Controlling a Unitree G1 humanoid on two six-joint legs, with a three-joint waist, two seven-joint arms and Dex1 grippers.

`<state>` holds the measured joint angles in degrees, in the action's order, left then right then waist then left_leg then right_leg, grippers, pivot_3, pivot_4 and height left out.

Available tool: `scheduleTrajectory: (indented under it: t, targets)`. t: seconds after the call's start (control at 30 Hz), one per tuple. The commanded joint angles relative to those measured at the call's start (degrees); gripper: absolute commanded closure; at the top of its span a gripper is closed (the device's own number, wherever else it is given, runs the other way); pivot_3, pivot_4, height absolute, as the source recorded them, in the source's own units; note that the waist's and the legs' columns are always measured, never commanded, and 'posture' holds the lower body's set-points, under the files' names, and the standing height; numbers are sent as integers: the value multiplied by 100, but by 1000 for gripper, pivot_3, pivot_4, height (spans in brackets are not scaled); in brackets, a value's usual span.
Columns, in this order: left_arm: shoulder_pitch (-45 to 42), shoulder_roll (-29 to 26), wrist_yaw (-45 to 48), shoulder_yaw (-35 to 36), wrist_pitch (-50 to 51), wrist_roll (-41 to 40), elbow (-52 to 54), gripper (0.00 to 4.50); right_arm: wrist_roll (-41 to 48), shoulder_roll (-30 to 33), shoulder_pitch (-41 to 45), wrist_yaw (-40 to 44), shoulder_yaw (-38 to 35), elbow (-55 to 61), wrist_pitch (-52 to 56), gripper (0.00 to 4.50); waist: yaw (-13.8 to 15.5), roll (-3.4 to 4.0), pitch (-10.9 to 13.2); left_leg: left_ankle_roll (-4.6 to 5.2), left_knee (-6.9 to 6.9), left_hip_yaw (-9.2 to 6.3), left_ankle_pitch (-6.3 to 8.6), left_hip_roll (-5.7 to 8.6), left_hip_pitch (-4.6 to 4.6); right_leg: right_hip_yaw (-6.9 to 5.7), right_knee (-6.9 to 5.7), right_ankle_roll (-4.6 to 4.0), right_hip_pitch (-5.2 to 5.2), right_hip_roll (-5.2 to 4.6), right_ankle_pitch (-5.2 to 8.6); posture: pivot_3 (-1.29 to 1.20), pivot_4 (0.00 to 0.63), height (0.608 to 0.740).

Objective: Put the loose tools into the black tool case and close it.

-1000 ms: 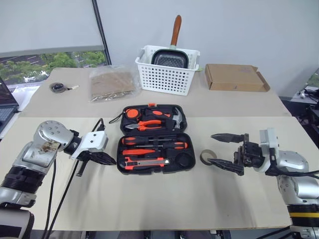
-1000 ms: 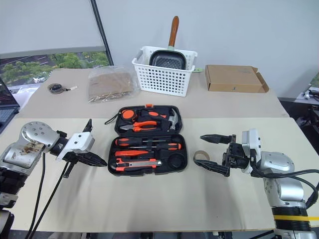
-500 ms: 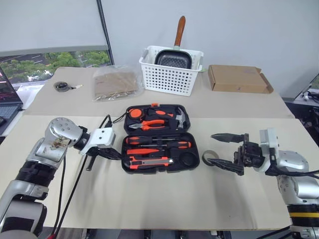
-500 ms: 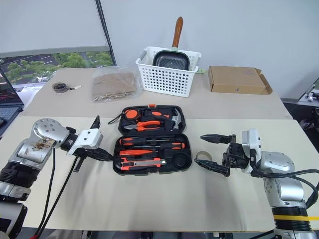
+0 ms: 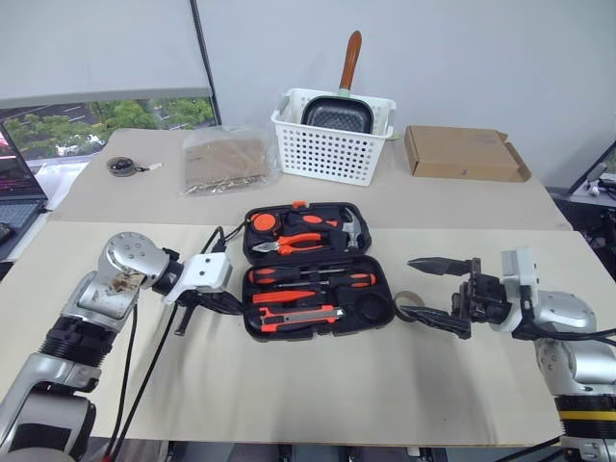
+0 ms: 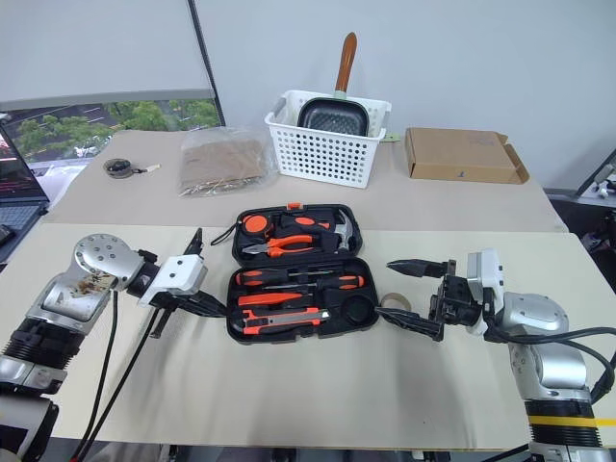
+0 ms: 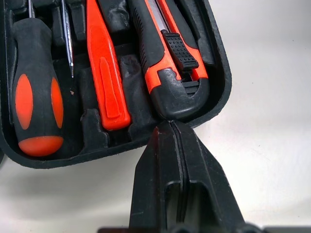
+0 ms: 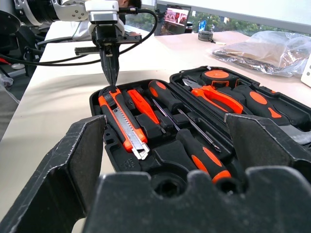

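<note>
**Tool case open on the table, both end effectors beside it**

Black tool case (image 5: 315, 269) lies open on the near table (image 5: 289, 385), between the two arms. Its near half holds the utility knife (image 7: 167, 53), the thin orange tool (image 7: 104, 68) and screwdrivers (image 5: 308, 279). The left end effector (image 7: 177, 160), fingers pressed together, has its tip at the case's rim by the knife. The right end effector (image 5: 433, 289) stands spread wide, holding nothing, just beside a tape roll (image 5: 408, 306). Farther back sit a white basket (image 5: 332, 135) and a cardboard box (image 5: 462, 152).
</note>
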<state>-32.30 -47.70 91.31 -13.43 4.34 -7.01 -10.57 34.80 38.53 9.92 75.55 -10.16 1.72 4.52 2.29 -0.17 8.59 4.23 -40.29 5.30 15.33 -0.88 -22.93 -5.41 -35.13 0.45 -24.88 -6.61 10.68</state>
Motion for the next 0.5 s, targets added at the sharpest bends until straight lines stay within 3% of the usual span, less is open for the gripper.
scheduleTrajectory:
  t: [0.03,0.5]
  targets:
    - [12,24,50,-20,83,-113,78,4477,16,16,-4,-17,-130,149,-136,0,-1,0,0,0,0,0,0,0,0,0,0,0,0,0,0,0,150,700]
    - [302,-362,119,512,1315,-1376,977,4477,23,5,-125,-70,-132,206,-184,0,-38,-1,1,-2,1,-1,-1,-5,-3,1,-2,0,-6,5,0,0,150,700]
